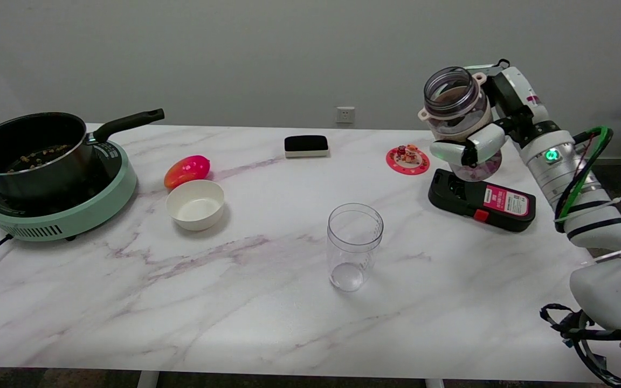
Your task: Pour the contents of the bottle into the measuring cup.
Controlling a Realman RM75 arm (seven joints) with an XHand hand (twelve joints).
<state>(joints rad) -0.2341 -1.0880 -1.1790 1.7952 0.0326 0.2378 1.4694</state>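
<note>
Head view: the right hand was up in the air at about 2 o'clock over the table, fingers wrapped around the clear bottle, which sat tilted with its open mouth facing the camera. Pretty much dead center, the clear measuring cup stood upright, well apart from the bottle. Right under the hand was a black scale, with a pink coaster just beside it. Over at 9 o'clock sat a white bowl, a red mango, and a pan on a green cooker. A black eraser sat at 12.
</note>
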